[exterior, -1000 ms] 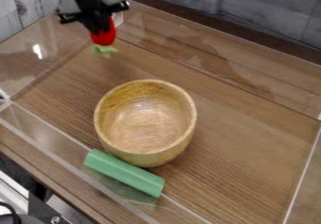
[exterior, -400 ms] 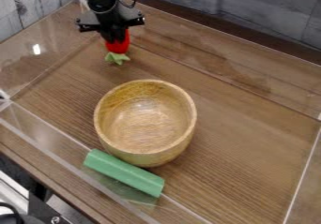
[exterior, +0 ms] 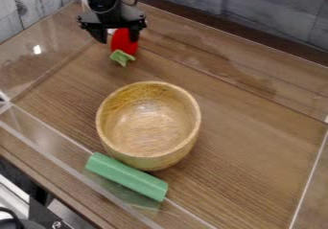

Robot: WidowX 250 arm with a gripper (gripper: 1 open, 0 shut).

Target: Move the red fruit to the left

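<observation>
Nearest the camera, bottom left: black coiled cable or hardware (exterior: 29, 209) at the corner, partly cut off. Green rectangular block (exterior: 127, 181) lies at a slant on the wooden table (exterior: 244, 99), just beside the lower left of the bowl. Round wooden bowl (exterior: 149, 125) sits mid-table, light tan inside. Farther back, well apart from the bowl, the red fruit (exterior: 125, 43) is on the table toward the far left, green leafy stem (exterior: 122, 57) pointing at the near side. Black gripper (exterior: 113, 24) is right over and around the fruit at the far edge, jaws spread, released; contact with the fruit can't be told.
</observation>
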